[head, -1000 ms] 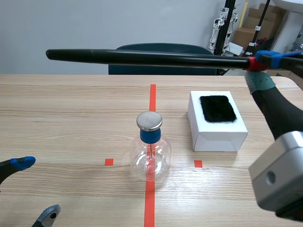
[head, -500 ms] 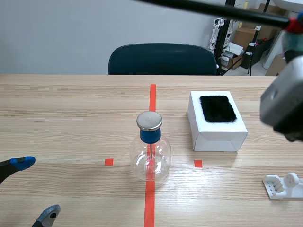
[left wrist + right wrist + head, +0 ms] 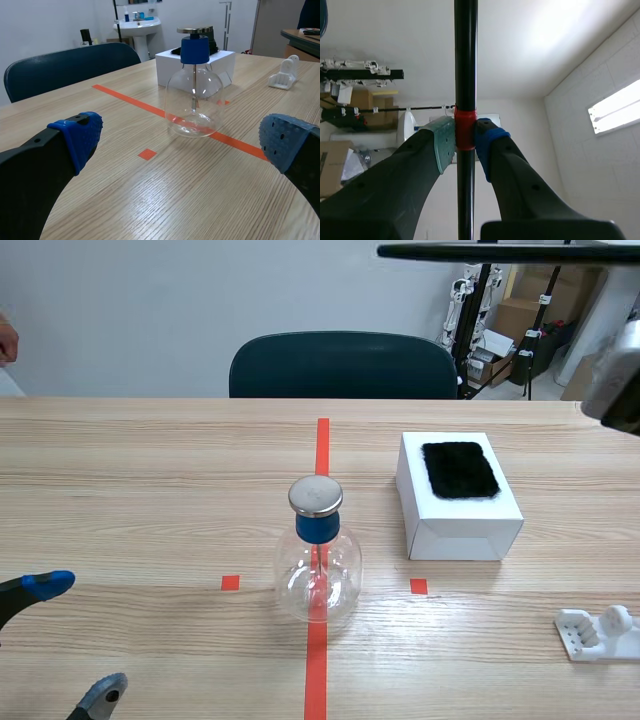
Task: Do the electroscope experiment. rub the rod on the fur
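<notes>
The right gripper (image 3: 465,137) holds the black rod (image 3: 500,251) at the upper right, the fur (image 3: 459,469) lies on a white box (image 3: 455,530) right of centre, and the left gripper (image 3: 78,637) is wide open.

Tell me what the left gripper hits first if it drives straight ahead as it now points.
Probably the glass electroscope flask, standing ahead between the left gripper's open fingers; the white box lies behind it.

Dark chair (image 3: 343,365) past table (image 3: 150,490); wht stand (image 3: 598,632).
</notes>
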### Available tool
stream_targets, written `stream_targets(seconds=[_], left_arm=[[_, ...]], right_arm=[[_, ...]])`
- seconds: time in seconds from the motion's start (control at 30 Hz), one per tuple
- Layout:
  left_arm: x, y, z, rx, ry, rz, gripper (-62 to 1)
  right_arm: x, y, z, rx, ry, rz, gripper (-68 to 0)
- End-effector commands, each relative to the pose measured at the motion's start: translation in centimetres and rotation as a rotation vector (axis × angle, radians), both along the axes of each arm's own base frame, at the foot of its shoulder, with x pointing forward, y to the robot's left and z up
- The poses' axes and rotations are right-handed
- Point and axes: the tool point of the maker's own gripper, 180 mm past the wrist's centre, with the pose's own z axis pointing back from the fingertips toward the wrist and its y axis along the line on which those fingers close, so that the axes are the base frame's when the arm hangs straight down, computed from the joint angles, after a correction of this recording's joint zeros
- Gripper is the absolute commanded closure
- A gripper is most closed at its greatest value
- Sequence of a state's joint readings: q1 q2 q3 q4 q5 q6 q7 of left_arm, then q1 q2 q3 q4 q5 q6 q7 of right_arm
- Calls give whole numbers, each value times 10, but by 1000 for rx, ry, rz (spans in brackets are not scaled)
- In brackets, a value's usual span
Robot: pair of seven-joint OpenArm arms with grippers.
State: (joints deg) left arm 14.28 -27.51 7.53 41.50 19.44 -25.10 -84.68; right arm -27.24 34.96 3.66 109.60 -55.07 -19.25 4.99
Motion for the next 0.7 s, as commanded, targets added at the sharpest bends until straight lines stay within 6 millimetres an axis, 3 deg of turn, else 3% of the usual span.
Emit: stream_targets(seconds=[0.0,0.33,0.67], left_arm=[[3,4,9,-15,-33,5,-623],[3,4,9,-15,-33,5,-623],[3,4,9,-15,-33,5,-623]], right_arm=[[7,-6,15,-49,-48,7,1],[50,-51,-21,-289,126,20,1],[76,-81,-55,-428,216,-20,1]])
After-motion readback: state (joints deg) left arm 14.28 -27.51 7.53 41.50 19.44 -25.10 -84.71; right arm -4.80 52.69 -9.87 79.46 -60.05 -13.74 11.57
